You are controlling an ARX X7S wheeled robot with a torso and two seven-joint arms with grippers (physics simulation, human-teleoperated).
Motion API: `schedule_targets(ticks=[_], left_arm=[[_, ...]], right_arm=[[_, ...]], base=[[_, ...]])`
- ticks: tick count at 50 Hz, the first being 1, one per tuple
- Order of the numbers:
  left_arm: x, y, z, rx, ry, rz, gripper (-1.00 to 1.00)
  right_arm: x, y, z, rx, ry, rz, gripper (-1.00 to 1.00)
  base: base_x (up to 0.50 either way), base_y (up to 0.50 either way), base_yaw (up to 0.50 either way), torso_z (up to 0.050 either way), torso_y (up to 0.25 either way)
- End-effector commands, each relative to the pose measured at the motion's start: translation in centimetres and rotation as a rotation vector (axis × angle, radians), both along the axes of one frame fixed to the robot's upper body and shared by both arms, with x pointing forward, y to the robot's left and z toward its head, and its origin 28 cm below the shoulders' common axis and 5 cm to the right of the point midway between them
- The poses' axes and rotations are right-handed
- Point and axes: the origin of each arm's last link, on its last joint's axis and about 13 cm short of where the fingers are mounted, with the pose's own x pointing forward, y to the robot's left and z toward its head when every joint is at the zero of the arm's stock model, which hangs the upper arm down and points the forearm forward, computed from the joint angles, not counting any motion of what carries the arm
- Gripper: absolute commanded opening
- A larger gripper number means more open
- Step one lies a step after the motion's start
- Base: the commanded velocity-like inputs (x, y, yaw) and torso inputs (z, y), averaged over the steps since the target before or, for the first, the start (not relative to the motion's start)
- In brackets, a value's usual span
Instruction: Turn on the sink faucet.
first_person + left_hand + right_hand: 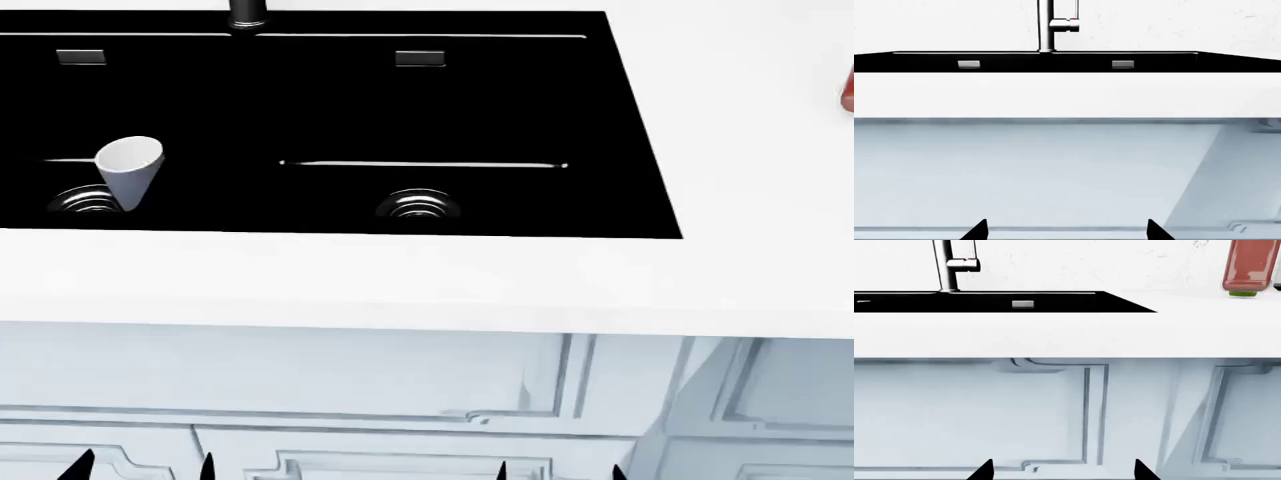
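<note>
Faucet (1047, 25) stood at the back edge of the sink (627, 120), roughly centred behind the divide between the two basins, its short lever (966, 263) sticking out to one side. That put it at the far side of the counter (747, 200), well apart from both arms, so a long forward reach over the black basins looked necessary. Both claws hung low in front of the pale cabinet doors (1047, 415), below the counter's edge. The left claw (1066, 231) had its tips spread apart and gripped nothing; the right claw (1063, 471) was likewise spread and empty. A white mug (131, 170) stood upright in the left basin near a drain (83, 201), clear of the faucet. A reddish bottle (1249, 267) stood on the counter to the right. The task appeared not yet started.
</note>
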Motion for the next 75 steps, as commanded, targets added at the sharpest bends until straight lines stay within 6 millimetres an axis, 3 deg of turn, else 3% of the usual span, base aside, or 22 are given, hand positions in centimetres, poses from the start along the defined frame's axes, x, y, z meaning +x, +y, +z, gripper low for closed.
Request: schedule_targets(ticks=[1, 21, 28, 43, 53, 58, 64, 75], left_arm=[[0.1, 0.0, 0.0, -0.009, 0.009, 0.009, 1.0], [0.1, 0.1, 0.2, 0.004, -0.001, 0.022, 1.0], [-0.6, 0.4, 1.4, 0.024, -0.053, -0.015, 1.0], [-2.8, 2.3, 8.9, -0.007, -0.186, 0.003, 1.0], [-3.3, 3.8, 15.2, 0.094, -0.248, 0.001, 1.0], [-3.4, 4.4, 18.8, 0.144, -0.284, 0.006, 1.0], [-3.7, 4.9, 22.1, 0.185, -0.318, 0.013, 1.0], [-3.6, 4.8, 23.9, 0.21, -0.315, 0.006, 1.0]], right_arm=[[0.0, 0.0, 0.0, 0.003, 0.007, 0.001, 1.0], [0.1, 0.1, -0.1, 0.0, 0.024, 0.015, 1.0], [0.0, 0.1, 0.0, 0.006, 0.036, 0.034, 1.0], [-2.4, -0.6, 6.5, 0.019, -0.058, 0.082, 1.0], [-2.7, -1.6, 12.4, -0.064, -0.118, 0.057, 1.0], [-2.8, -2.0, 16.8, -0.125, -0.175, 0.041, 1.0], [-3.0, -2.5, 20.3, -0.17, -0.23, 0.014, 1.0], [-3.3, -2.6, 22.0, -0.168, -0.247, 0.01, 1.0]], base=[[0.0, 0.0, 0.0, 0.0, 0.0], [0.0, 0.0, 0.0, 0.0, 0.0], [0.0, 0.0, 0.0, 0.042, 0.0], [0.0, 0.0, 0.0, 0.05, 0.0], [0.0, 0.0, 0.0, 0.05, 0.0], [0.0, 0.0, 0.0, 0.05, 0.0], [0.0, 0.08, 0.0, 0.05, 0.0], [0.0, 0.5, 0.0, 0.05, 0.0]])
